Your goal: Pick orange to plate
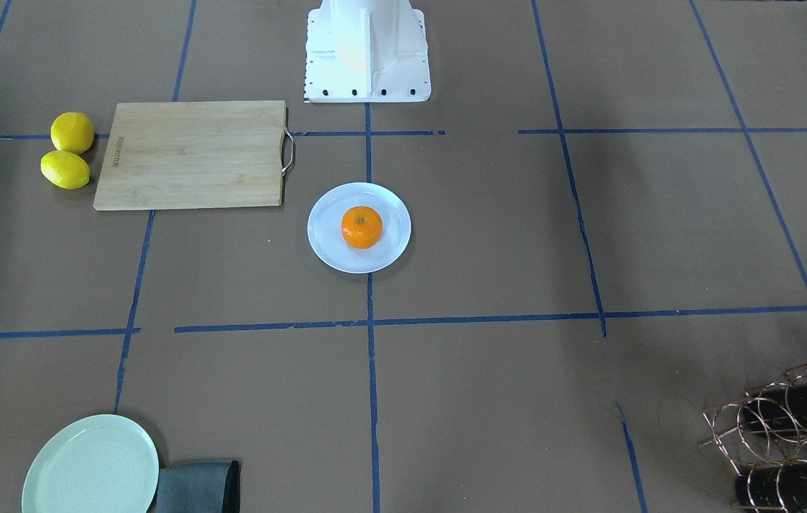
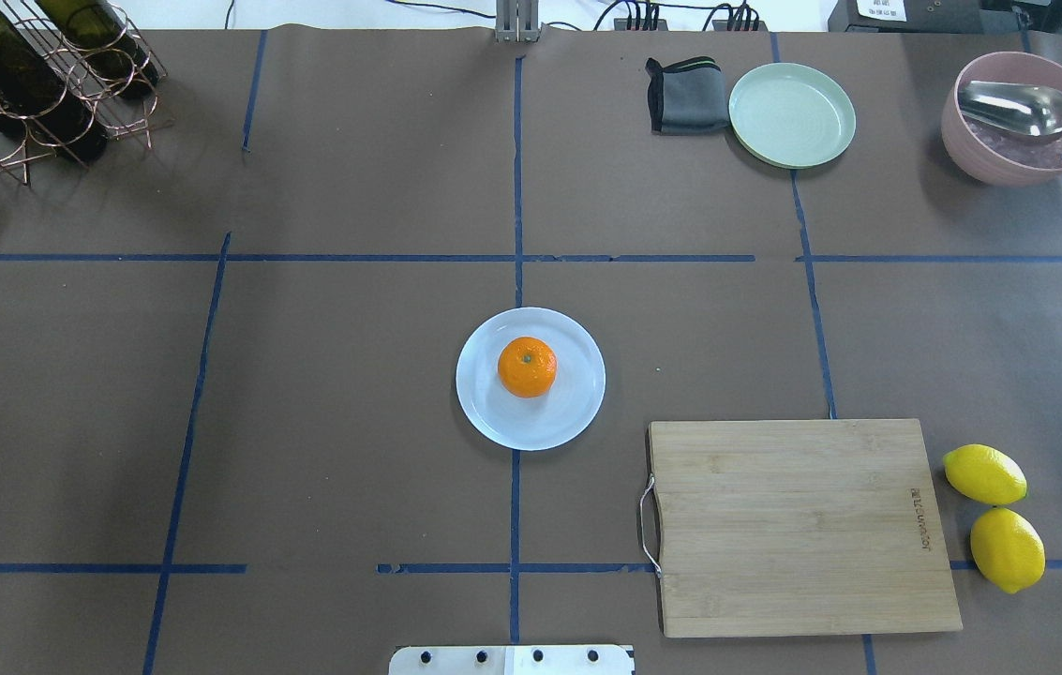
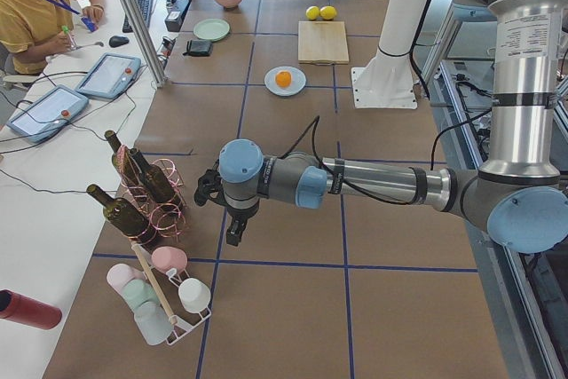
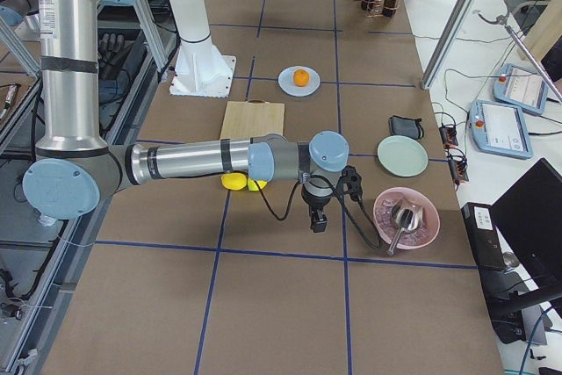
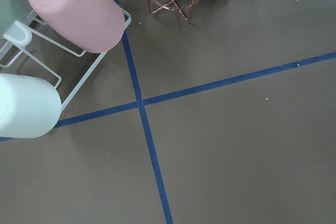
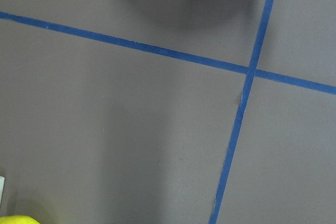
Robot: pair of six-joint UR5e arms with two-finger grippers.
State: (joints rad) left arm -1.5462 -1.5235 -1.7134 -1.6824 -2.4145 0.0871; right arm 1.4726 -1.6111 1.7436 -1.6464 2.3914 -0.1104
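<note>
Left gripper (image 3: 232,230): seen only in the left side view, points down over the table (image 2: 306,394) near the bottle rack (image 2: 34,89) and the cup rack (image 3: 169,299). Open or closed: open. Nothing visibly in it.

Right gripper (image 4: 318,220): seen only in the right side view, points down over the table between the lemons (image 2: 984,474) and the pink bowl (image 2: 1009,155). Open or closed: open. Nothing visibly in it.

The orange (image 2: 527,367) sits on the plate (image 2: 577,417), a bit off centre toward the far rim in the overhead view, stem dot up. The plate is at mid-table on the centre tape line, well apart from both grippers.

The cutting board (image 2: 798,525) lies near the plate on the robot's right, metal handle toward the plate. Two lemons lie side by side just past the board's far end.

Far edge, robot's right: green plate (image 2: 792,114) with a folded grey cloth (image 2: 685,96) touching or just beside it. The pink bowl holds a metal spoon (image 2: 1018,108).

Left wrist view: tape cross, a pink cup (image 5: 76,11) and a white cup (image 5: 26,106) on the white wire rack. Right wrist view: tape cross, a lemon edge at the bottom corner.
</note>
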